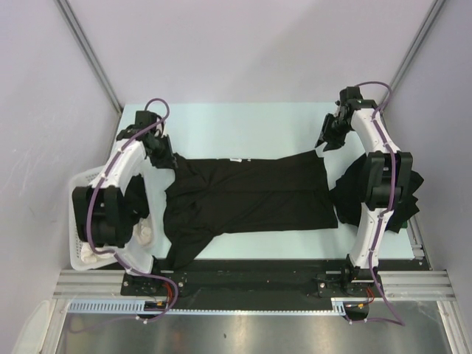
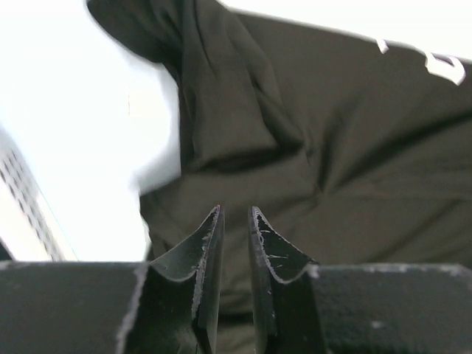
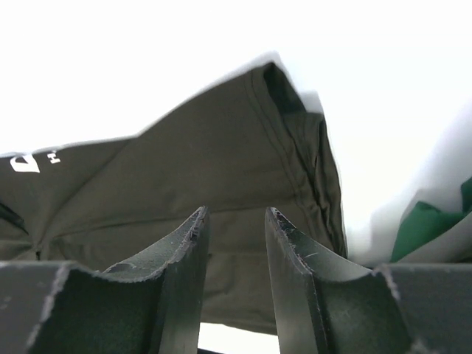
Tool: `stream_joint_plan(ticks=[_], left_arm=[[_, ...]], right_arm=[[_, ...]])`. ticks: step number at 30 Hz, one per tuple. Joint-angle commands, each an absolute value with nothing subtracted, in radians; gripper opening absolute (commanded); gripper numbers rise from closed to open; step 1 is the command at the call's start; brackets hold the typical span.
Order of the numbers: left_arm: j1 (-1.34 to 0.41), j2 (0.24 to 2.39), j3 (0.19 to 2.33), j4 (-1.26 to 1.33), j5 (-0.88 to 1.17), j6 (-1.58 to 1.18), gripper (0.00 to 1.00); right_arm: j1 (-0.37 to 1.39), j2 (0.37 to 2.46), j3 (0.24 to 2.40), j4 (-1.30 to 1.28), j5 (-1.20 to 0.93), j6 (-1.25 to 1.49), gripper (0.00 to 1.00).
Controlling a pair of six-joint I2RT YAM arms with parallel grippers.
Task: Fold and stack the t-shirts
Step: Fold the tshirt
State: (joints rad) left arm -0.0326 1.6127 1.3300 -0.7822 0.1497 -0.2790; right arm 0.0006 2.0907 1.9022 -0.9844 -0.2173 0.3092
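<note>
One black t-shirt [image 1: 247,195] lies spread lengthwise across the pale table, its lower left part trailing toward the near edge. My left gripper [image 1: 164,157] hovers at the shirt's far left corner, jaws slightly apart and holding nothing. In the left wrist view the gripper [image 2: 234,211] looks over rumpled black fabric [image 2: 332,162] with white lettering [image 2: 442,66]. My right gripper [image 1: 325,144] is at the shirt's far right corner, open and empty. The right wrist view shows that gripper [image 3: 234,211] just above a folded black hem [image 3: 221,169]. More black t-shirts [image 1: 348,193] lie heaped under the right arm.
A white lattice basket [image 1: 79,193] stands off the table's left side with a white cloth [image 1: 144,234] in it. Something green [image 3: 424,227] shows at the right of the right wrist view. Metal rails run along the near edge of the table [image 1: 243,122].
</note>
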Motion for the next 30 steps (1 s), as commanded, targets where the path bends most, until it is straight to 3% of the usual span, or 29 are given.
stream_joint_plan(ticks=[1,15,30], left_arm=[[-0.035,1.69,1.439,-0.707,0.085,-0.268,0.25],[-0.028,2.002,1.746,-0.792,-0.031,-0.253,0.29],[-0.028,1.993,1.663,-0.813,-0.009,-0.27,0.33]], right_arm=[[-0.003,2.095,1.924,-0.93,-0.227,0.293,0.41],[-0.023,2.049,1.876,-0.92,-0.279,0.287,0.43],[-0.032,2.059,1.893,-0.914,-0.316,0.299,0.43]])
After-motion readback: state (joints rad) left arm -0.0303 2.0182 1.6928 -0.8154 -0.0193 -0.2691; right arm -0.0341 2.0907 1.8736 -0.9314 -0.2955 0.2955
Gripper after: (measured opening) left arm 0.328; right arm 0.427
